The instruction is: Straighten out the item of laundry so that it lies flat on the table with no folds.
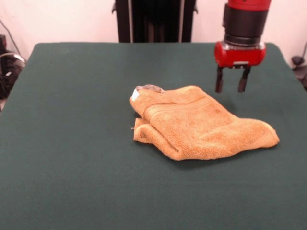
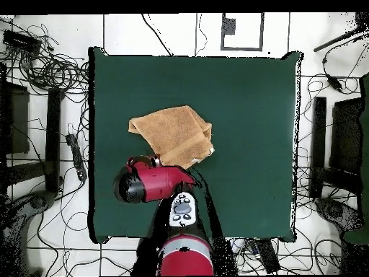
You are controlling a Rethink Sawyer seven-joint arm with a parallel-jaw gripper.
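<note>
Hovering behind the towel (image 1: pixel 199 124), your gripper (image 1: pixel 232 80) hangs just above the table (image 1: pixel 72 143), its two fingers spread and holding nothing. You've got the towel lying folded and bunched near mid-table, white tag (image 1: pixel 135 94) showing at one corner. Cables (image 2: pixel 50 68) clutter the floor alongside.

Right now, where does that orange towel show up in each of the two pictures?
Front view: the towel lies folded, right of centre on the green table, just below the open gripper.
Overhead view: the towel sits left of the table's centre, just above the red arm.
Shared landmark: the red arm, right beside the towel in both views.
</note>
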